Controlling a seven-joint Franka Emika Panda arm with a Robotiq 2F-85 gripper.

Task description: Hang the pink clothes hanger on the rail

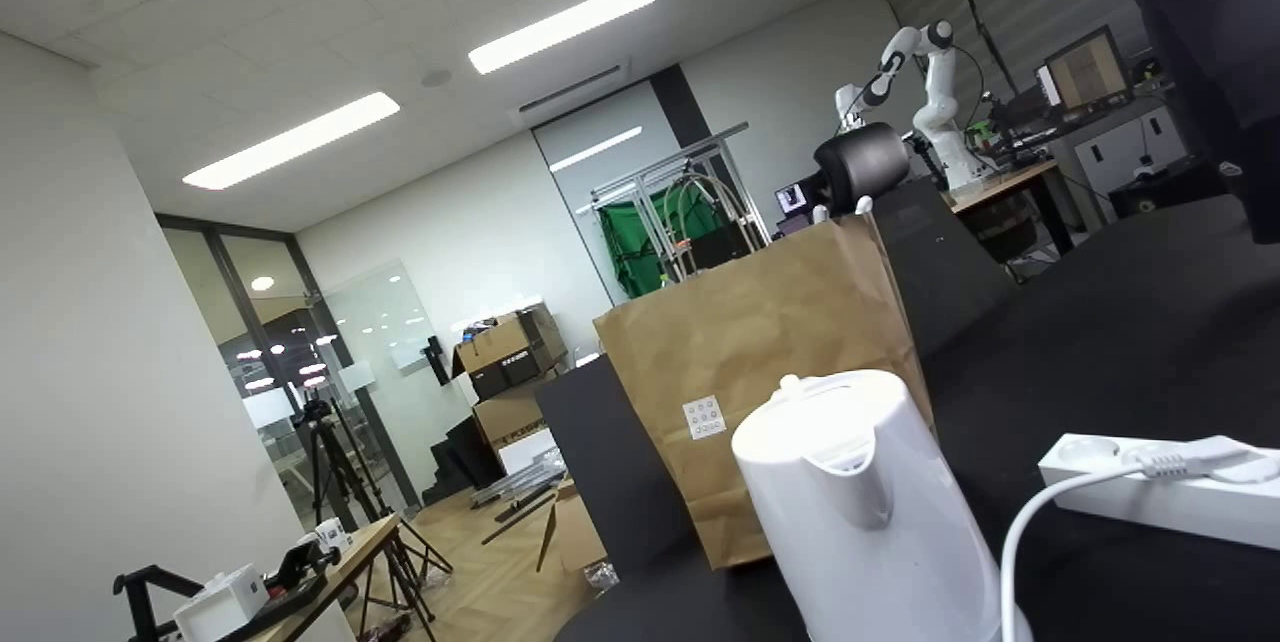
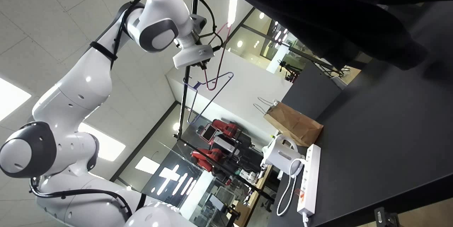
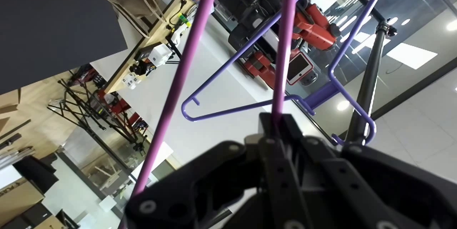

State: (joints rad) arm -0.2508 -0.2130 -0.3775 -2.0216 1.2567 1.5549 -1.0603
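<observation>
- Gripper [image 3: 277, 125] clenched on one thin bar of the pink clothes hanger [image 3: 284, 50]; the bar is pinched between its tips, and the hold is judged to be firm.
- By it the hanger is held in mid-air, well apart from the black tabletop [image 2: 368, 114]; in an exterior view it is seen near the black rail [image 2: 182, 110]. Its hook is hidden, so whether the rail is touched by it cannot be told.
- On that rail a purple hanger [image 3: 323, 95] is hung by its hook; in the wrist view it is crossed by the bar of the pink one.
- Step in hand, as judged: placing. The pick-up is done, the release is not.
- For the next move, the grip should be opened and the pink hanger left on the rail, beside the purple hanger, so that the two are not tangled. Only once the hanger is let go should the arm be backed away.
- On the brown paper bag [image 1: 770, 322] a white label [image 1: 704, 417] with rows of small round marks is seen; no words can be read. Print on the stacked cardboard boxes [image 1: 500, 412] is too small to be read. No brand can be made out on the white kettle [image 1: 850, 512].
</observation>
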